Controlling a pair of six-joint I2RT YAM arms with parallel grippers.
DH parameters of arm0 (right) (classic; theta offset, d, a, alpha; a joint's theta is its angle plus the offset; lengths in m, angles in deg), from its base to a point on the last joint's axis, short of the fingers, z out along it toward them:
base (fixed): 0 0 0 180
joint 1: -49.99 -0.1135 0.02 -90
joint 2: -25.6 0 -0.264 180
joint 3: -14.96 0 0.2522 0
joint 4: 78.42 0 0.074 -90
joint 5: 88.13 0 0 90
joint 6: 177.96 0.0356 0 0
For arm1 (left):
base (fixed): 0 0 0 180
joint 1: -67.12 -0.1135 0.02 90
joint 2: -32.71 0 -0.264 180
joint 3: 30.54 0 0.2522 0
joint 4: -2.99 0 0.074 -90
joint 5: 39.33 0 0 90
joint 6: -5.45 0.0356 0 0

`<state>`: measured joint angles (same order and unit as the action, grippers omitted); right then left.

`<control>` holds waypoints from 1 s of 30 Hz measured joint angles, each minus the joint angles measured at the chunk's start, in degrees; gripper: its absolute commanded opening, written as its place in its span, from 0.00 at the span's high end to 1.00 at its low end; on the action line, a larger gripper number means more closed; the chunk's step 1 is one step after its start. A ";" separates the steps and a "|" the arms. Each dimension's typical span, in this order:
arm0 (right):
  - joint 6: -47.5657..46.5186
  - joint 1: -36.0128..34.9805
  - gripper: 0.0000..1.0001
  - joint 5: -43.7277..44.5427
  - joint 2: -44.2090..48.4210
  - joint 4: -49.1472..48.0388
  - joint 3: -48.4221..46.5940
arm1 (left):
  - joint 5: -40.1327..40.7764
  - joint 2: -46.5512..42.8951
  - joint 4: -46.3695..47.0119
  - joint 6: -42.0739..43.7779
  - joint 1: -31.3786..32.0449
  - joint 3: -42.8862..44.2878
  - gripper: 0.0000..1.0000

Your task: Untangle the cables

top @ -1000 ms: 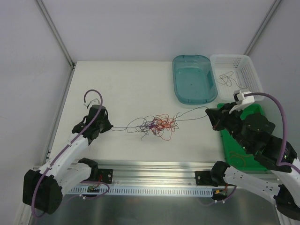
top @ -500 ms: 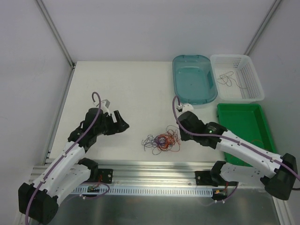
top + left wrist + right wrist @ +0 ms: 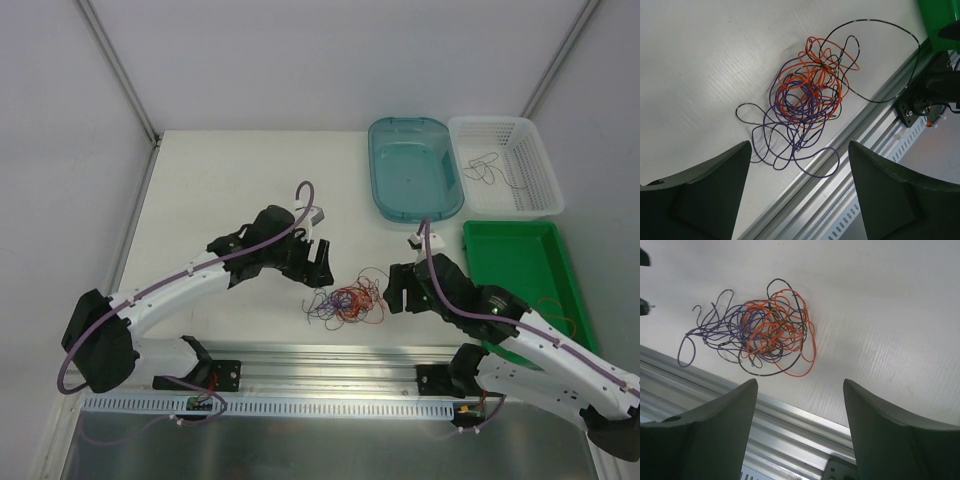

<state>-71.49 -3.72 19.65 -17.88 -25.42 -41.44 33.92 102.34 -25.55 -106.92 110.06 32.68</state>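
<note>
left gripper [image 3: 318,268] jaws spread, empty; right gripper [image 3: 393,288] likewise | cables [image 3: 345,300] bunched between them (untouched)

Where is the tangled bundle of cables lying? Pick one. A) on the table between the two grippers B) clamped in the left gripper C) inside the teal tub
A: the cables lie loose on the table between the left gripper and the right gripper, both open.

No writing, label, brand mark or number is legible in any of the three views; the counter [image 3: 230,180] and its metal rail [image 3: 330,362] carry nothing readable.
</note>
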 measured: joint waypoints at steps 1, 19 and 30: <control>-0.11 0.00 0.26 -0.39 1.29 -0.02 0.00 | -0.28 1.55 0.42 0.28 0.48 1.11 0.23; -1.70 -0.04 0.26 -5.51 2.95 -3.52 2.16 | -5.31 22.80 0.70 12.70 8.90 8.63 0.61; 4.59 -0.04 0.26 -6.34 -1.81 -12.96 8.90 | -4.24 22.99 0.83 12.96 9.22 8.44 1.00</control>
<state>-66.90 -3.77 13.31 -19.70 -38.38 -32.54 29.68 125.33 -24.72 -93.96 119.28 41.11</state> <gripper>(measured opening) 0.742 0.014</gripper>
